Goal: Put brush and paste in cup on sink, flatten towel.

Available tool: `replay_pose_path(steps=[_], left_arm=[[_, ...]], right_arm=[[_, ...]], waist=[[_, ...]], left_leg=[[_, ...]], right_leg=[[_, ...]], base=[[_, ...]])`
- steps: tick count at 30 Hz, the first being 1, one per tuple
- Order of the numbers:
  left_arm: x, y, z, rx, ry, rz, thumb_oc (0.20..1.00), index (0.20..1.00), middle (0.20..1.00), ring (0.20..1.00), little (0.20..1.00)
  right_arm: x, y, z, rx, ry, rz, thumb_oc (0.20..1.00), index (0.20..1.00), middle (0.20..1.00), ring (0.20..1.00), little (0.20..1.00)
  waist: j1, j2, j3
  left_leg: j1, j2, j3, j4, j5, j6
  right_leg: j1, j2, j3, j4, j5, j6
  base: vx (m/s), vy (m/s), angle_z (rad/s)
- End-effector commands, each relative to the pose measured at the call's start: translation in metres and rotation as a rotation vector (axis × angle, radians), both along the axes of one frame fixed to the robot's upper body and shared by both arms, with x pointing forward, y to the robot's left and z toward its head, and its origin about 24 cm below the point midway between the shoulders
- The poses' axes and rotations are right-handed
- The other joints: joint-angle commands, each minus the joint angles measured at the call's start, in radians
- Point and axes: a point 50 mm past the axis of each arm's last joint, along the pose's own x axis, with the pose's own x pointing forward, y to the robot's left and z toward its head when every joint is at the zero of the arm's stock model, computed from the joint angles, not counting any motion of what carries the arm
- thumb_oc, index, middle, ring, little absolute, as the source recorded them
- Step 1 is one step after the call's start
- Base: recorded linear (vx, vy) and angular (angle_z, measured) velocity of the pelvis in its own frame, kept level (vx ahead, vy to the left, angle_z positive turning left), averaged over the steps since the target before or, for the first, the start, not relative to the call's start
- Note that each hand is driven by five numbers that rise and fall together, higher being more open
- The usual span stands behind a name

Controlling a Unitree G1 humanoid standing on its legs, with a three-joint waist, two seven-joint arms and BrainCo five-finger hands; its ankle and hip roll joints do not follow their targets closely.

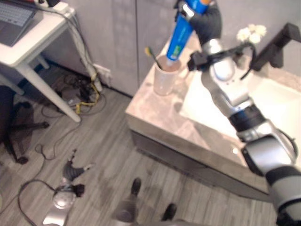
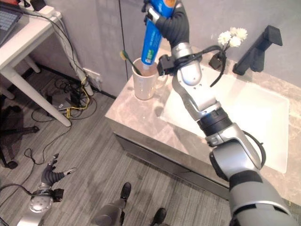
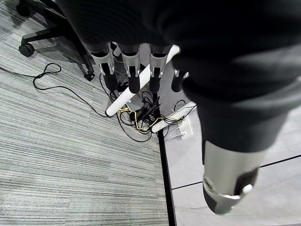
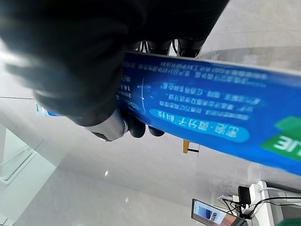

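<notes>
A white cup [image 2: 144, 80] stands on the marble counter [image 2: 134, 115] at the sink's left corner. A toothbrush [image 2: 127, 60] leans out of it. My right hand [image 2: 172, 22] is shut on the blue toothpaste tube [image 2: 154, 35] and holds it upright, with its lower end inside the cup's mouth. The tube [image 4: 197, 120] runs across my right wrist view with my fingers [image 4: 141, 127] curled round it. My left hand [image 2: 52, 174] hangs low over the floor at the lower left, with its fingers [image 3: 134, 70] straight and holding nothing.
The white basin [image 2: 254, 117] lies right of the cup, with a black tap [image 2: 256, 49] and a small vase of white flowers [image 2: 229, 40] behind it. A white desk [image 1: 26, 44] with a laptop stands at the far left. Cables [image 1: 80, 94] lie under it, beside a chair base [image 1: 19, 136].
</notes>
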Motion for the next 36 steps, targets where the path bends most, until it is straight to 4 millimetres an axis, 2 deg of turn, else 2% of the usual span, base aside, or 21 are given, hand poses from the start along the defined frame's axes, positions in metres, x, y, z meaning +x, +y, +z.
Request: replay_pose_path(steps=[1,9,32,34,36], left_arm=[[0.001,0.012,0.006,0.073,-0.019,0.015,1.000,1.000,1.000,1.000,1.000],[0.003,0.009,0.004,0.078,-0.009,0.004,1.000,1.000,1.000,1.000,1.000],[0.001,0.006,-0.003,0.071,0.015,0.011,1.000,1.000,1.000,1.000,1.000],[0.001,0.006,-0.003,0.071,0.013,0.013,1.000,1.000,1.000,1.000,1.000],[0.000,0.005,-0.004,0.065,0.016,0.012,1.000,1.000,1.000,1.000,1.000]], right_arm=[[-0.007,0.013,0.009,0.029,-0.054,0.070,0.200,0.200,0.200,0.200,0.200],[-0.008,0.015,0.010,0.029,-0.056,0.074,0.200,0.200,0.200,0.200,0.200],[0.001,0.023,-0.007,0.029,0.011,0.066,0.200,0.200,0.200,0.200,0.200],[0.001,0.024,-0.007,0.030,0.014,0.071,0.269,0.269,0.269,0.269,0.269],[0.001,0.024,-0.010,0.030,0.026,0.072,0.244,0.244,0.244,0.244,0.244]], waist=[[-0.015,-0.036,-0.038],[-0.018,-0.038,-0.033],[-0.022,-0.039,-0.024],[-0.023,-0.038,-0.023],[-0.024,-0.038,-0.023]], left_leg=[[0.003,0.025,-0.026,0.012,-0.104,0.010],[-0.001,0.025,-0.026,0.012,-0.101,0.008],[-0.005,0.023,-0.017,0.012,-0.100,0.014],[-0.005,0.022,-0.016,0.012,-0.100,0.014],[-0.005,0.022,-0.013,0.012,-0.101,0.015]], right_leg=[[0.000,-0.079,-0.008,0.000,0.082,0.028],[-0.003,-0.079,-0.011,0.000,0.082,0.027],[-0.014,-0.081,0.000,0.000,0.092,0.030],[-0.014,-0.081,0.002,0.000,0.094,0.030],[-0.016,-0.081,0.005,0.000,0.094,0.030]], base=[[-0.02,0.010,-0.03],[0.00,0.002,-0.01],[0.00,0.000,0.00],[0.00,0.000,0.00],[0.00,0.000,0.00]])
